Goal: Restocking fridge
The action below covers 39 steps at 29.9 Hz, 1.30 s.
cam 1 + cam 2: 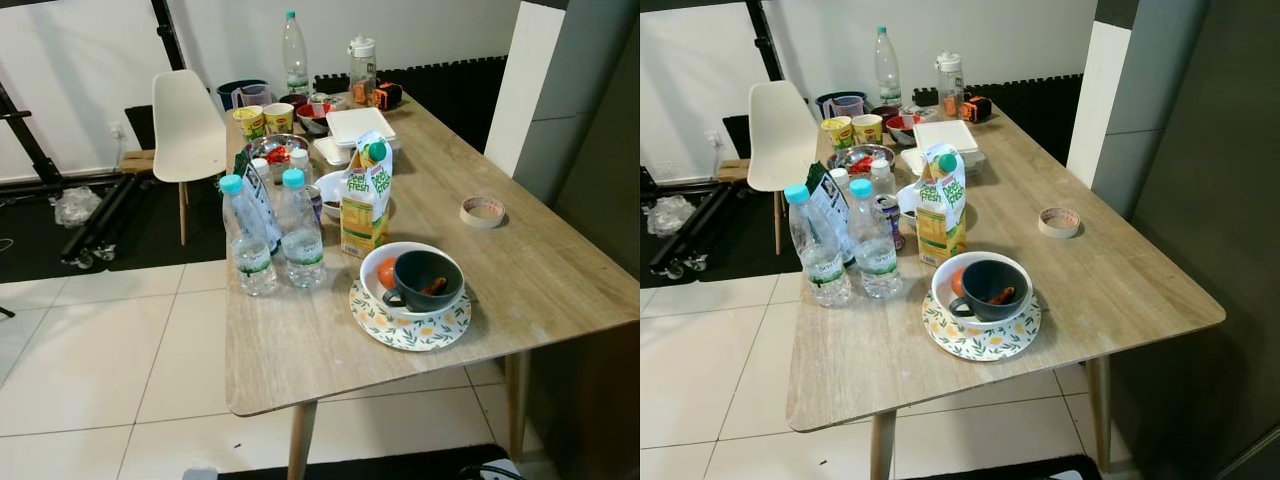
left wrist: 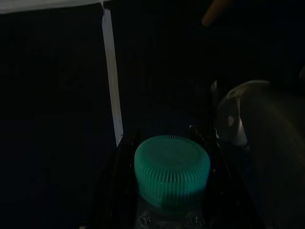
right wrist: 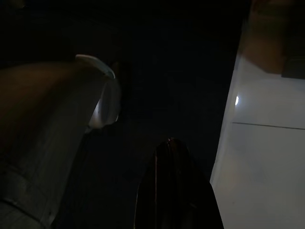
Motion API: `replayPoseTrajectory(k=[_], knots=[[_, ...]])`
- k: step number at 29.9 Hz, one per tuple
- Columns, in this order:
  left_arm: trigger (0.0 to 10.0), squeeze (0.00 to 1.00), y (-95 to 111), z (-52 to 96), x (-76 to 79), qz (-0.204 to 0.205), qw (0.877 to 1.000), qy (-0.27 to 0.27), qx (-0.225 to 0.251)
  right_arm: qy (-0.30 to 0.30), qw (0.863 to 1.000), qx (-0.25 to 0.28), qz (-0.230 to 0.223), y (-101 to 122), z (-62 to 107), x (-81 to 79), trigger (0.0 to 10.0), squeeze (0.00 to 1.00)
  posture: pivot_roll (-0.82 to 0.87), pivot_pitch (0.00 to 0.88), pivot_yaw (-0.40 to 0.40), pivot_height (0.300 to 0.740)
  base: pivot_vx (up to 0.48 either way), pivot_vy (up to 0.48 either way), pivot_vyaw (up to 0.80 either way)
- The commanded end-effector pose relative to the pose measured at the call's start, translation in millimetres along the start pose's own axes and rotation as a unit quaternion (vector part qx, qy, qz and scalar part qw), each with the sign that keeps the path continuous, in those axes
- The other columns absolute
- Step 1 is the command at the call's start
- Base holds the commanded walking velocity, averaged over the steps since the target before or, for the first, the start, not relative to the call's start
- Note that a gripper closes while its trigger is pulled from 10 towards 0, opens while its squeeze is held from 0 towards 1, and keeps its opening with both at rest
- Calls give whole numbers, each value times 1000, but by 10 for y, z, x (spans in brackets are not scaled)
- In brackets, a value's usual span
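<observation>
White floor tiles [image 1: 90, 350] surround a long wooden table [image 1: 520, 270] that runs away from the camera.

Nearest on the table, a patterned plate [image 1: 412, 330] carries a white bowl [image 1: 385, 292], which holds a dark mug [image 1: 425, 278] and an orange-red item, unidentified. Just left of the plate stand two water bottles [image 1: 300, 232] with turquoise caps, side by side and upright. A juice carton [image 1: 365, 200] stands upright behind the plate. A roll of tape [image 1: 482, 211] lies well apart, towards the right edge.

Further back are more small bottles, a metal bowl [image 1: 275, 148] with red contents, two yellow cups [image 1: 262, 120] and a white lidded box [image 1: 360, 127]. At the far end stand a tall clear bottle [image 1: 295, 55] and a jar-like container [image 1: 362, 65]. A white chair [image 1: 187, 125] sits at the far left side of the table.

Left wrist view, very dark: the left gripper [image 2: 169, 143] has its black fingers [image 2: 125, 157] clamped on either side of a bottle with a green cap [image 2: 171, 167], just below the cap.

Right wrist view, also dark: the right gripper [image 3: 172, 191] shows as one dark tapered shape, fingers together, holding nothing, beside pale tile.
</observation>
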State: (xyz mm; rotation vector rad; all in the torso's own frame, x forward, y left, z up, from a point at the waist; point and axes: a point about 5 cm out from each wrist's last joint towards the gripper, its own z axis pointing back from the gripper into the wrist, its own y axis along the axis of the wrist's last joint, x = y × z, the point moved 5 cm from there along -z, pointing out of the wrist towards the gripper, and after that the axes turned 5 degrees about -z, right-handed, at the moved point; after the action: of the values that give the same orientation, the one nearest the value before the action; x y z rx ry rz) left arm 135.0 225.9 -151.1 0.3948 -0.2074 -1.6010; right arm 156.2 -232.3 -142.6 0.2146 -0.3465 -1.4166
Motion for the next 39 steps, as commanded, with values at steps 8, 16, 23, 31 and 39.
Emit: replayPoseTrajectory(k=[8,16,23,31,39], knots=[[10000,0,-87,10,-25,9,1000,7,-10,-2,1000,-10,-7,-108,6,1,10000,0,-115,0,66,740,-247,0,0],[10000,0,-67,12,-79,-5,1000,12,-9,0,1000,-25,-8,-291,21,-28,10000,0,-118,0,88,740,-278,0,0],[10000,0,19,1,-57,0,1000,12,1,0,999,-35,2,-385,35,-8,10000,0,-88,0,52,740,-295,0,0],[10000,0,34,-8,40,3,1000,3,2,5,999,-19,28,-216,14,-31,10000,0,-99,0,25,740,-299,0,0],[10000,0,-63,-2,104,11,1000,-2,-8,0,999,-16,30,-143,9,-1,10000,0,-96,0,16,740,-308,0,0]])
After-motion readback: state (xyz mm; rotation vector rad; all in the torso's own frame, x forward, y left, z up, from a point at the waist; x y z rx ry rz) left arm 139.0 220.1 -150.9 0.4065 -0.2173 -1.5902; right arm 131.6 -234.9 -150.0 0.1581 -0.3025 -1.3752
